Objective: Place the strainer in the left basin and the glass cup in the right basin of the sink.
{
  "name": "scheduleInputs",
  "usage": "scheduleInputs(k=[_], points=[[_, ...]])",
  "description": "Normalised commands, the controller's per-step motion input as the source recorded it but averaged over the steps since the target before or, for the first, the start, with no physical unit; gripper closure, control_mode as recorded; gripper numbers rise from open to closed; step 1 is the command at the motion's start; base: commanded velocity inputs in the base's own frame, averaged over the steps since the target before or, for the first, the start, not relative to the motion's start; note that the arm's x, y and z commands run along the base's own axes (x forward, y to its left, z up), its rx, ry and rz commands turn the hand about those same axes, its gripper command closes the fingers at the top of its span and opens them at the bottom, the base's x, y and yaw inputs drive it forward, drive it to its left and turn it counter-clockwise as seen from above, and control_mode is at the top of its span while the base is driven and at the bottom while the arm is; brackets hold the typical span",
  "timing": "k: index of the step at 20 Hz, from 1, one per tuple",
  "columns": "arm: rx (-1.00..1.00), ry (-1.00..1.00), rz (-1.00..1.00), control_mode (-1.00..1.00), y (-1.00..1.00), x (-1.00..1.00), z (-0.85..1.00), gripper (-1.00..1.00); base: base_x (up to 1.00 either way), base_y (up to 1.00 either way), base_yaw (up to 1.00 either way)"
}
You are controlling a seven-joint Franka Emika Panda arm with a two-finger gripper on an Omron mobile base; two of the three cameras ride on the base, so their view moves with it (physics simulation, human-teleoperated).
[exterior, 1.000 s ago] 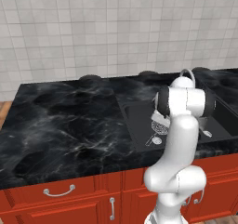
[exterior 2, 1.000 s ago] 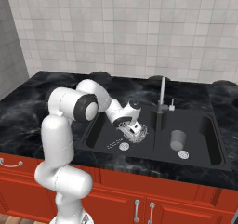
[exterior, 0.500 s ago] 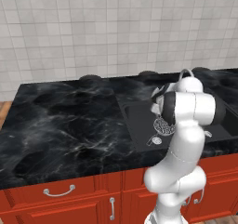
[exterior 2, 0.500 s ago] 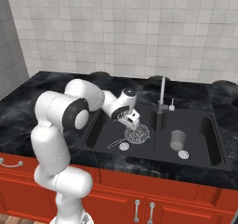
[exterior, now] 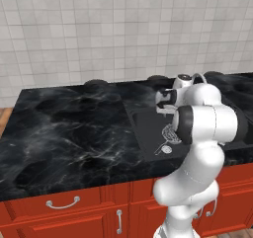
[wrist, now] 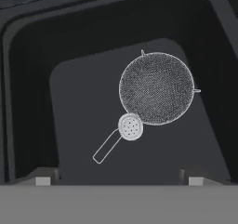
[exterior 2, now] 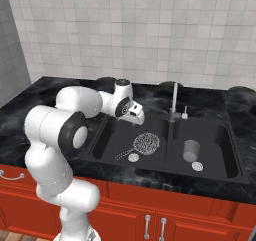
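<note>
The strainer [wrist: 156, 88] lies on the flat floor of the left basin [exterior 2: 112, 137], the wider, squarish black well of the sink [exterior 2: 235, 177]. Seen from the hand view it is a round bowl of fine silvery-grey mesh inside a thin pale rim, with two tiny wire lugs sticking out of that rim, and a slim loop of wire for a handle that runs away from the bowl across the dark floor. The round silver drain [wrist: 130, 127] of that basin sits just where bowl and handle meet (the handle appears to cross it, though whether it touches cannot be told). In the right base view the same strainer [exterior 2: 145, 143] rests near the middle of the basin, close to the divider that carries the silver faucet [exterior 2: 174, 105]. The glass cup [exterior 2: 190, 150], a plain pale-grey translucent tumbler without a handle, stands upright in the right basin [exterior 2: 225, 155], just beside that basin's own drain [exterior 2: 198, 167]. The gripper [exterior 2: 138, 119] hangs above the left basin with its jaws spread wide and nothing between them, well clear of the strainer below.
</note>
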Motion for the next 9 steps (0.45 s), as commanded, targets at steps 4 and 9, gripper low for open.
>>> scheduleInputs(k=[4, 9], points=[[-0.15, 0.00, 0.08, -1.00, 0.08, -0.01, 0.71, -1.00, 0.00, 0.00, 0.00], [-0.09, 0.00, 0.08, -1.00, 0.01, -0.08, 0.57, -1.00, 0.00, 0.00, 0.00]])
